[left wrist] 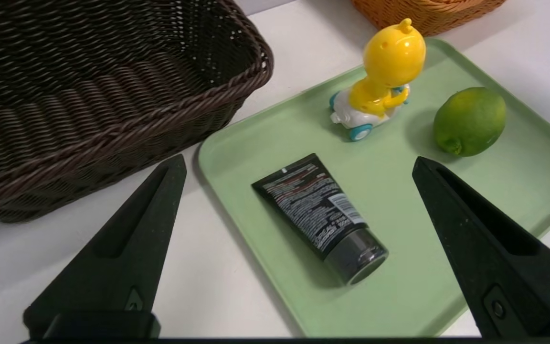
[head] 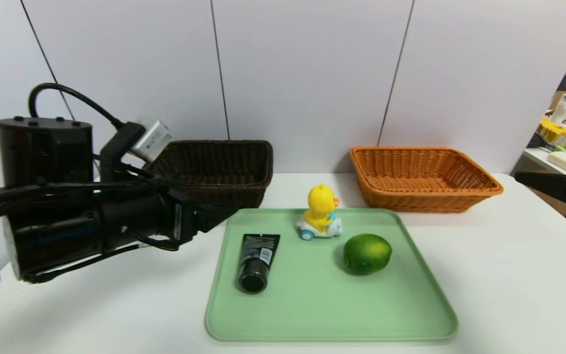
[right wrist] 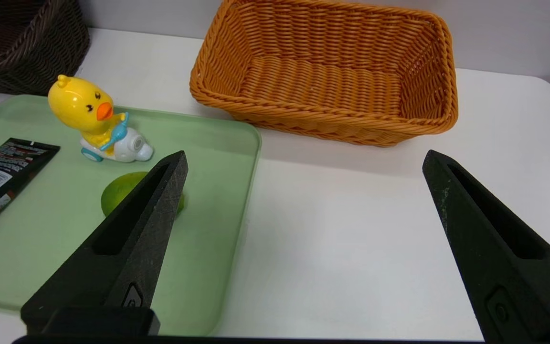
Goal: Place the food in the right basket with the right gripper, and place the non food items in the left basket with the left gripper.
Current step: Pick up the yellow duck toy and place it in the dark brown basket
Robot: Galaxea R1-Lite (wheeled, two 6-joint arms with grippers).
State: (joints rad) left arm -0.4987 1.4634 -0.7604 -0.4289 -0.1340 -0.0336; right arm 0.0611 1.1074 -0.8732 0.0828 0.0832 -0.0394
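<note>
- Lime: on the right part of the green tray, resting on its side. Its rounded, glossy skin could let it slip or roll if the closing jaws meet it off-centre.
- Duck toy on a toy car: upright at the far edge of the tray, to the left of and farther back than the lime. A sideways touch could set its wheels rolling or tip it, as the large head makes it look top-heavy. A wide approach to the lime could also catch it.
- Black squeeze tube: flat on the left part of the tray, cap towards the near side. A grip set too high may miss the thin crimped end; one set too low may scrape the tray and shift it.
- Orange wicker basket: beyond the tray, far right. A low carry could strike the near rim and dislodge the lime.
- Dark brown wicker basket: far left, close to the tray corner. Insufficient lift could snag its rim.
- Left gripper: open, holding nothing, above the left side of the tray.
- Right gripper: open, holding nothing, right of the tray. Caution: simultaneous entry of both grippers could cause a collision over the duck.
</note>
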